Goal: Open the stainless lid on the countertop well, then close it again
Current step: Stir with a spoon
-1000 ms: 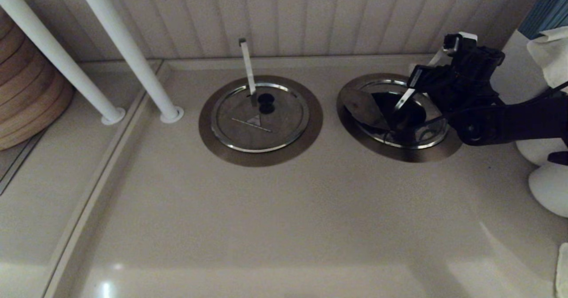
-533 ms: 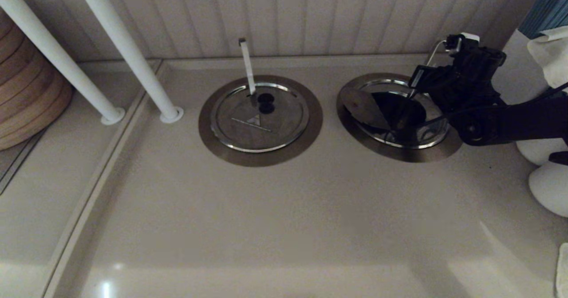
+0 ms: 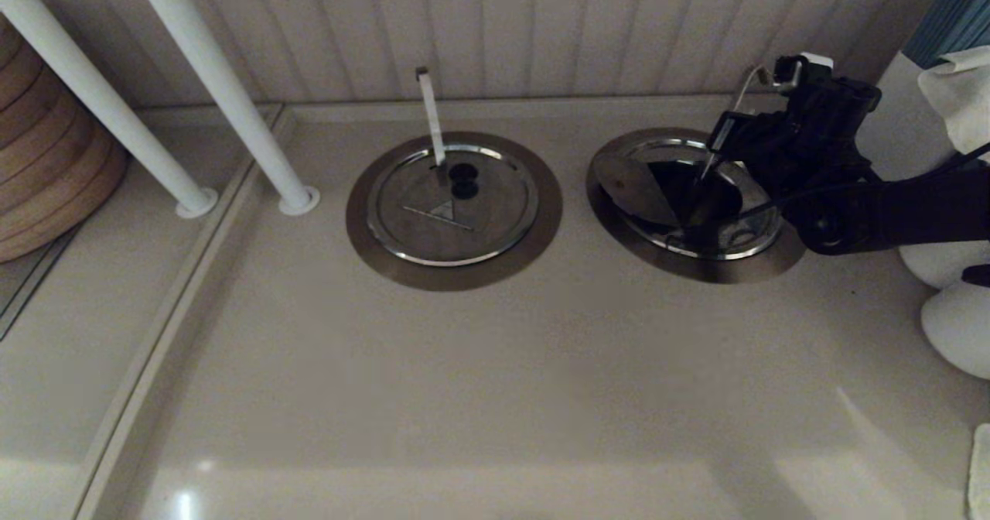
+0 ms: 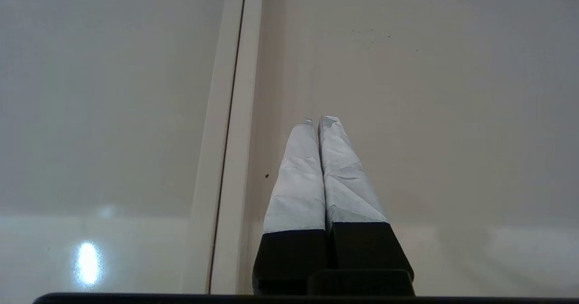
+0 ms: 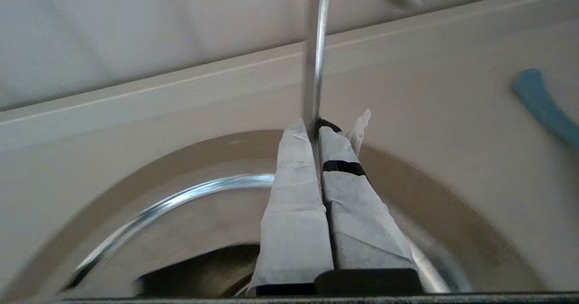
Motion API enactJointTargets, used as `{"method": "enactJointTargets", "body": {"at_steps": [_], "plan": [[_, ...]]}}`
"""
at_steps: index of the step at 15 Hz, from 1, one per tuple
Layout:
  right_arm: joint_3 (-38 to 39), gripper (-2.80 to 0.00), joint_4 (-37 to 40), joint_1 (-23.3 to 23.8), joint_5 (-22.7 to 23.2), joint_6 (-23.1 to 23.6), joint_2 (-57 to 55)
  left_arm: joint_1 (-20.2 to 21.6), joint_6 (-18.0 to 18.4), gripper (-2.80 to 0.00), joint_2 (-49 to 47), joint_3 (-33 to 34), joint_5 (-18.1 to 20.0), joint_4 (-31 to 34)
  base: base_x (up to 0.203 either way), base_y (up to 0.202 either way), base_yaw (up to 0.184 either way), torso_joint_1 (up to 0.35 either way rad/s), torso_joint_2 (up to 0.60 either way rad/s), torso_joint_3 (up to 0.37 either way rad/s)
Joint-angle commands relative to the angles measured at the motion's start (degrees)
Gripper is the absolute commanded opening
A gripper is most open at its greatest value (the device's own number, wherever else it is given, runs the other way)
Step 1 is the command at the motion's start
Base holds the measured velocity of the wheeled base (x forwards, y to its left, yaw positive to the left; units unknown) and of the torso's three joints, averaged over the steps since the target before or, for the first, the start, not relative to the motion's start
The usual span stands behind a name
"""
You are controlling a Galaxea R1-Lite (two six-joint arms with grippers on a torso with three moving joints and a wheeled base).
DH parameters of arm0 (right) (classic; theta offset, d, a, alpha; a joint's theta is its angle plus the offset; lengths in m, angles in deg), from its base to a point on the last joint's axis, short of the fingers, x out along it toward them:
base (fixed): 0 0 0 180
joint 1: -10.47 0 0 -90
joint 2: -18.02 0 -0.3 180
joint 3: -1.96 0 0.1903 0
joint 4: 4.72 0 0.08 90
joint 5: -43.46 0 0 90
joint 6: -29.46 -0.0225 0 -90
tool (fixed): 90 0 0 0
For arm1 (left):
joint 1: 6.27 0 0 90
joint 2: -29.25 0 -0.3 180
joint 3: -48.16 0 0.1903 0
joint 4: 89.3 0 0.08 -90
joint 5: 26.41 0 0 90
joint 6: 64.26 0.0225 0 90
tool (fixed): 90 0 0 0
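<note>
The stainless lid (image 3: 630, 187) sits tilted in the countertop well (image 3: 696, 270), at the right of the head view. A dark gap shows beside the lid inside the steel rim. Its thin metal strip (image 3: 721, 145) rises diagonally toward the back wall. My right gripper (image 3: 723, 135) is shut on that strip above the well. In the right wrist view the strip (image 5: 316, 59) runs up from between the taped fingertips of the right gripper (image 5: 315, 125), over the brown collar (image 5: 420, 191). My left gripper (image 4: 319, 121) is shut and holds nothing, low over bare counter, out of the head view.
A twin steel lid (image 3: 452, 222) with a near-vertical strip (image 3: 431, 114) lies closed in the left collar. Two white poles (image 3: 224, 94) and a wooden stack (image 3: 46, 164) stand at the left. White rounded objects (image 3: 955, 326) and a blue item (image 3: 955, 17) crowd the right edge.
The diagonal strip has turned from showing its broad face to edge-on. Its top has shifted slightly left with my right gripper. The twin lid has not moved.
</note>
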Motion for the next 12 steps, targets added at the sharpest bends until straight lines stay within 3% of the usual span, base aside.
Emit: {"method": "enactJointTargets", "body": {"at_steps": [1,12], "plan": [[2.02,-2.8,-0.32,-1.33,-0.09,-0.03,3.89,0.01,-0.03,-2.8,-0.03,0.0,0.03,-0.02,0.0,0.0,0.0,0.0,0.0,0.0],[7.53,-2.8,-0.2,-3.96,0.09,0.5,11.95,0.01,-0.12,-2.8,0.0,0.0,-0.02,-0.02,0.0,0.0,0.0,0.0,0.0,0.0]]}}
